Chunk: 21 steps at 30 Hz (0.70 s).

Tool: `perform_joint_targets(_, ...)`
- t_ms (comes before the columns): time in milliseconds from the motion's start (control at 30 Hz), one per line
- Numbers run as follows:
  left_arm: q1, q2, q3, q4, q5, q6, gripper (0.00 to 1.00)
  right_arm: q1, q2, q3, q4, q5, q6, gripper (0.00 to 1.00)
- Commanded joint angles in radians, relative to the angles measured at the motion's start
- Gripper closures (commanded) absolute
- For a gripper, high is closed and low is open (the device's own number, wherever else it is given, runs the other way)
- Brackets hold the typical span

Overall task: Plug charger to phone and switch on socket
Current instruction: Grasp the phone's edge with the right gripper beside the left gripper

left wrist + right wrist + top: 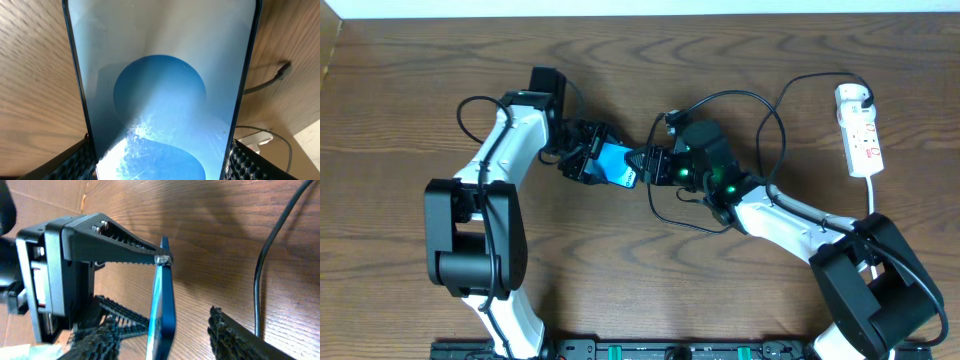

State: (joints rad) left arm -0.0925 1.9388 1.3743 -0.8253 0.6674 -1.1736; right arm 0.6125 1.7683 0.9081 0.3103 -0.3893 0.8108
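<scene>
Phone [160, 100] fills the left wrist view, cyan-blue screen up close. The left gripper [592, 160] is clamped on its long edges and holds it off the wooden table [420, 90], near the middle of the workspace. The right wrist view shows it edge-on, upright between those ribbed fingers.

The right gripper [648, 166] sits at the phone's free end with its fingers [235, 335] closing around it. The charger [260, 280] is the thin black cable running over the table next to it. The small plug tip [283, 67] looks loose, off to the side of the phone and not in the port.

So this looks like a hand-over of the phone, not done yet. The next move probably means the right arm gripping the phone's end and the left letting go.

The socket [860, 130], a white power strip, lies well apart at the far right, and whether its switch is on can't be made out. No containers show up in any view.
</scene>
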Motion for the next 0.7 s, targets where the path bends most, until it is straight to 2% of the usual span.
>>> perform_joint_targets(0, -0.021, -0.026, 0.005, 0.000, 0.028, -0.015, 0.27, 0.020, 0.001, 0.013, -0.012, 0.051, 0.005, 0.46)
perform_joint_targets(233, -0.049, -0.026, 0.005, 0.001, 0.028, -0.018, 0.27, 0.047, 0.020, 0.013, -0.029, 0.111, 0.056, 0.55)
perform_joint_targets(433, -0.061, -0.026, 0.005, 0.001, 0.021, -0.018, 0.27, 0.058, 0.098, 0.013, 0.024, 0.105, 0.105, 0.60)
perform_joint_targets(667, -0.061, -0.026, 0.005, 0.000, 0.021, -0.018, 0.27, 0.059, 0.109, 0.013, 0.044, 0.107, 0.109, 0.74)
